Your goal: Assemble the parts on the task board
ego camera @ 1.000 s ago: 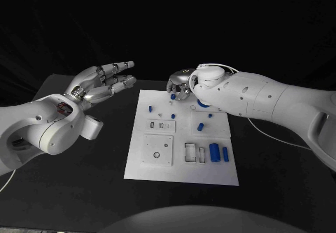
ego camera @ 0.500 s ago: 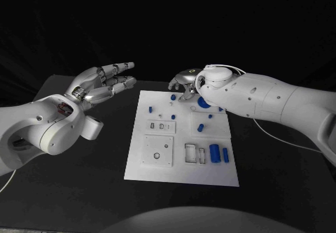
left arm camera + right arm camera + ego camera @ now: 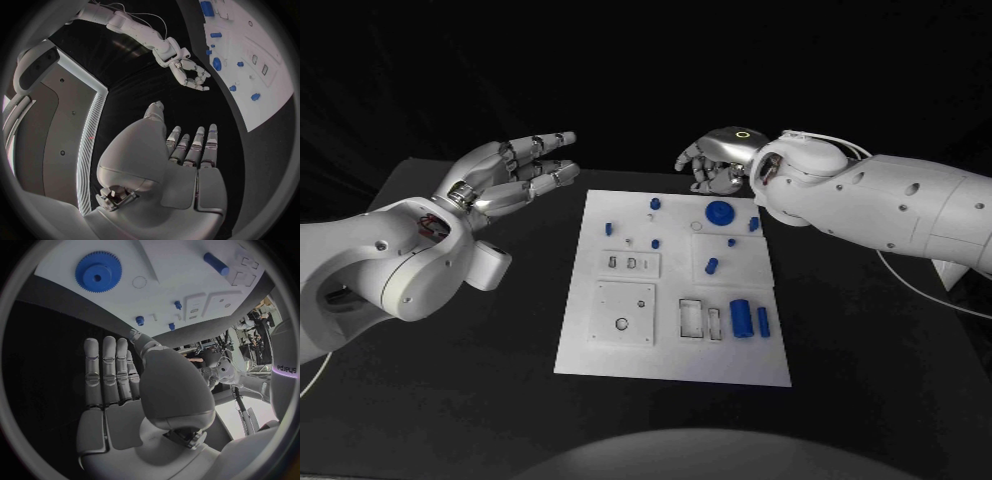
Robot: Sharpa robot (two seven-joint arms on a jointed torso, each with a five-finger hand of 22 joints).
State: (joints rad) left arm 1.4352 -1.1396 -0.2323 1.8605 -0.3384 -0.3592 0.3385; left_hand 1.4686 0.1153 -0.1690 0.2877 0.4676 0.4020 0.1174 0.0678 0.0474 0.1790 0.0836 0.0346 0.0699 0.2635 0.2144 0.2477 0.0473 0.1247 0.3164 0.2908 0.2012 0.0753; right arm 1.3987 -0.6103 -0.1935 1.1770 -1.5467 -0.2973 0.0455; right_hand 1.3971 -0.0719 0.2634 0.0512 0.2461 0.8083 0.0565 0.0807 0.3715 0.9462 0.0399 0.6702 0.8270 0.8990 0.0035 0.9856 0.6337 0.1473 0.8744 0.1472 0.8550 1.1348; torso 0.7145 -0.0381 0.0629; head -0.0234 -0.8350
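Observation:
The white task board [image 3: 672, 352] lies in the middle of the black table. A blue gear [image 3: 718, 211] sits flat near its far edge, with small blue pegs [image 3: 655, 202] around it and a larger blue cylinder [image 3: 741, 317] near the right side. My right hand [image 3: 714, 160] hovers just beyond the board's far edge, fingers extended and holding nothing. In the right wrist view its straight fingers [image 3: 106, 372] point toward the gear [image 3: 98, 271]. My left hand [image 3: 516, 170] is raised off the board's far left corner, fingers spread and empty.
Rectangular white blocks with slots and holes [image 3: 627, 310] take up the board's near half. Bare black table surrounds the board on all sides. The left wrist view shows the right hand [image 3: 194, 75] beside the board [image 3: 275, 85].
My right hand has lifted from over the board's far part and drawn back and to the right, uncovering the blue gear; its fingers have straightened. The left hand has barely moved.

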